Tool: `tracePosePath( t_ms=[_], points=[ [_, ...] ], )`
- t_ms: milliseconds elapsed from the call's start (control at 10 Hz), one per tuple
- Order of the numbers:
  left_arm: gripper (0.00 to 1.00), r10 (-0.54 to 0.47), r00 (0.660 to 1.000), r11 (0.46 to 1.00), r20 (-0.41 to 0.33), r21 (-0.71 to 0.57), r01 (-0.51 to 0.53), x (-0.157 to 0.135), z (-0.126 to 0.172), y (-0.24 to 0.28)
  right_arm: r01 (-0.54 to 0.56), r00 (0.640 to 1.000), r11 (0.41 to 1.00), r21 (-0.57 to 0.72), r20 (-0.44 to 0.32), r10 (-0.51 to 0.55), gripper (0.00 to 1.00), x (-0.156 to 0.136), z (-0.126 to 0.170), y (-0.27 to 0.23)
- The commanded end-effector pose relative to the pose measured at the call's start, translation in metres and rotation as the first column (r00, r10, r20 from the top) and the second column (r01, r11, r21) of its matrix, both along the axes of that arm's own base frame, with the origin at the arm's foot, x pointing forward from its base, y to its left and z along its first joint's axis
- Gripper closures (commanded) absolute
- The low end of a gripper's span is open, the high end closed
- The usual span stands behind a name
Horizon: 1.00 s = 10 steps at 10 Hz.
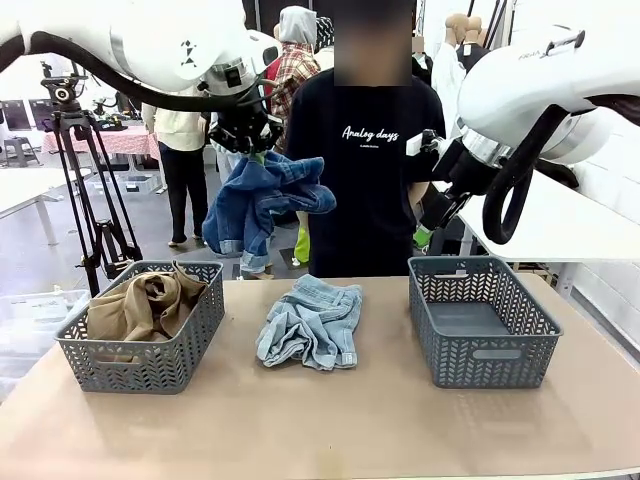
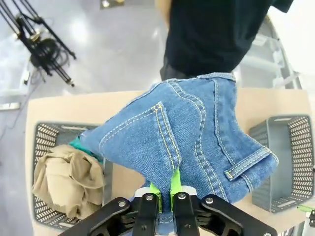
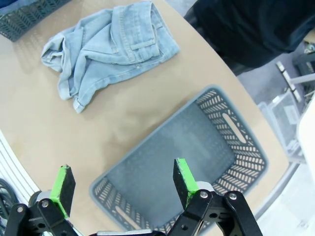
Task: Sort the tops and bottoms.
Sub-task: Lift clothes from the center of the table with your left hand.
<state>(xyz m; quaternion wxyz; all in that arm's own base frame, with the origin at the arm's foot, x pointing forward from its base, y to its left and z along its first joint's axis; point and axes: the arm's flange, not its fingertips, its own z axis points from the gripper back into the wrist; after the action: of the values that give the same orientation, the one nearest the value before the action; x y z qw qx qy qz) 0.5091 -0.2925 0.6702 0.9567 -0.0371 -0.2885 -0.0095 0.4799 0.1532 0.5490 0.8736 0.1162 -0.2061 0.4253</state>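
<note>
The left claw [image 1: 250, 145] was pressed together on a fold of the dark jeans [image 1: 262, 200], pinching them high above the table [image 1: 300, 430] so that the cloth hung free below it, clear of both baskets. That height seemed chosen to carry the garment across without dragging it. In the left wrist view the denim bunched right at the green pads [image 2: 155, 191] and spread away from them, hiding much of the table below. The left basket [image 1: 75, 352] held the tan shirt [image 1: 140, 302] with a teal garment [image 2: 78, 145] tucked beside it, so I judged the right basket [image 1: 482, 352] to be meant for the bottoms. The right claw [image 3: 120, 189] hovered over that basket, spread wide and holding nothing. The pale jeans [image 1: 312, 322] lay crumpled on the table between the baskets, well apart from either claw.
</note>
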Motion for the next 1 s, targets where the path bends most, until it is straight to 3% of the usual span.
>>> tracePosePath(
  t_ms=[0, 100, 900],
  points=[
    [1.0, 0.038, 0.999, 0.997, -0.011, 0.064, -0.037, -0.001, -0.018, 0.001, 0.001, 1.0, 1.0, -0.003, -0.001, -0.001, 0.0, -0.001, -0.001, -0.001],
    [1.0, 0.0, 1.0, 1.0, 0.0, 0.0, 0.0, 0.0, 0.0, 0.0, 0.001, 1.0, 1.0, -0.003, -0.001, -0.001, 0.0, -0.001, -0.001, -0.001],
    [1.0, 0.0, 1.0, 1.0, 0.0, 0.0, 0.0, 0.0, 0.0, 0.0, 0.001, 1.0, 1.0, -0.003, -0.001, -0.001, 0.0, -0.001, -0.001, -0.001]
  ],
)
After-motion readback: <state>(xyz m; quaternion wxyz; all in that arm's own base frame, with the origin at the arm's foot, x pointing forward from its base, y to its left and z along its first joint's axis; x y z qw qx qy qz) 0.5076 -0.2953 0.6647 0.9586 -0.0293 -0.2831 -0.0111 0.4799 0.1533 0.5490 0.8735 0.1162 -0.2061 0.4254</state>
